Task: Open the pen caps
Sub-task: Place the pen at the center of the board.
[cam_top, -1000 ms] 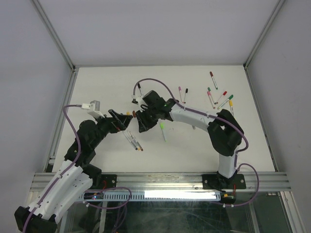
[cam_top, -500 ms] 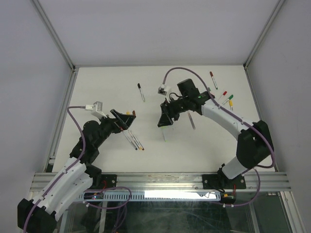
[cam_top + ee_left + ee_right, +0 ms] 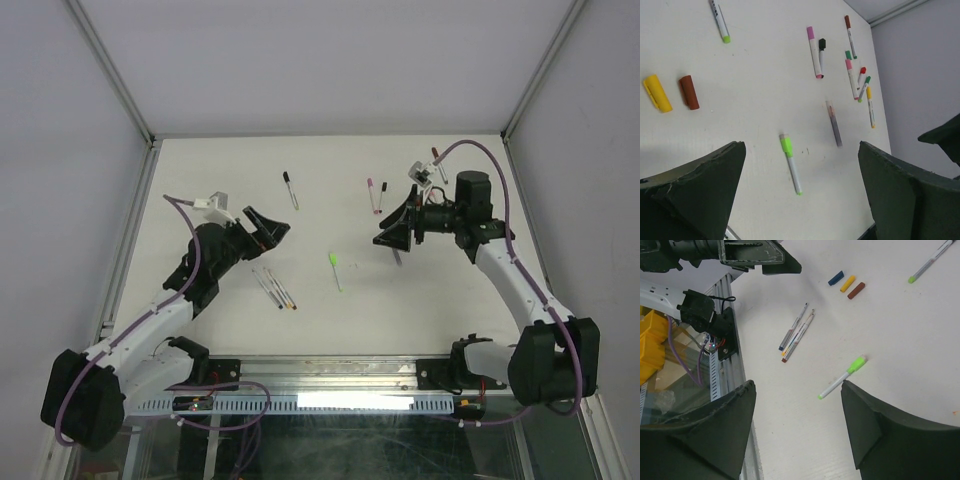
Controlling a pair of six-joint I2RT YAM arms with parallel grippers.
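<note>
While my jaws on both arms stand apart, empty | lime-capped pen (image 3: 335, 270) lies between left gripper (image 3: 270, 228) and right gripper (image 3: 392, 226) | axis left-right | neither nearer

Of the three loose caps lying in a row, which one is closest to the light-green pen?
The dark red cap, at one end; the yellow cap is in the middle, the blue cap farthest from the light-green pen.
</note>
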